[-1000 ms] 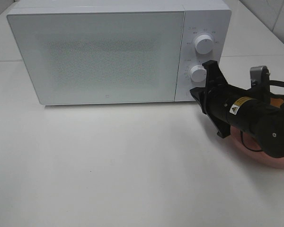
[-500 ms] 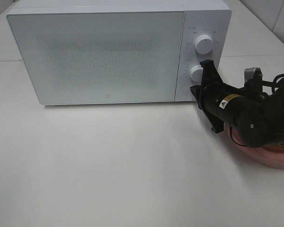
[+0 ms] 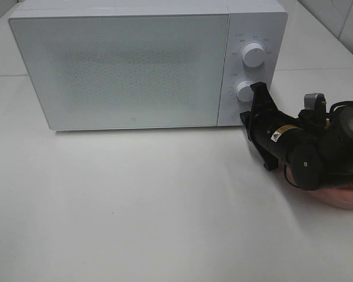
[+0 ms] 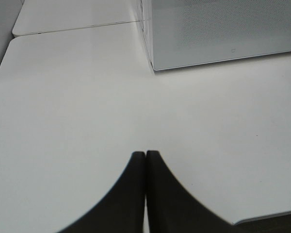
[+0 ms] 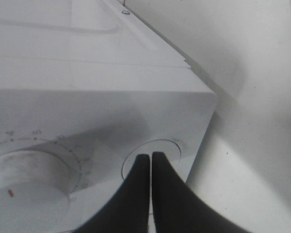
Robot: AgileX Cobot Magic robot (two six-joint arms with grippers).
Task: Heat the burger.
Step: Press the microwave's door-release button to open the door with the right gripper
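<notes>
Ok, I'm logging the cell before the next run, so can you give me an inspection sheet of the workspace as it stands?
Surface: white table, no marks seen.
Job's things: microwave, door shut; burger not seen, and the right arm covers most of the pink plate.
Clutter: nothing seen.
Grippers: left gripper shut, over bare table; right gripper shut, tips at the round button below the lower knob; contact cannot be told.
Cables: black cable along the right arm.
Surroundings: tiled wall at the back right.
</notes>
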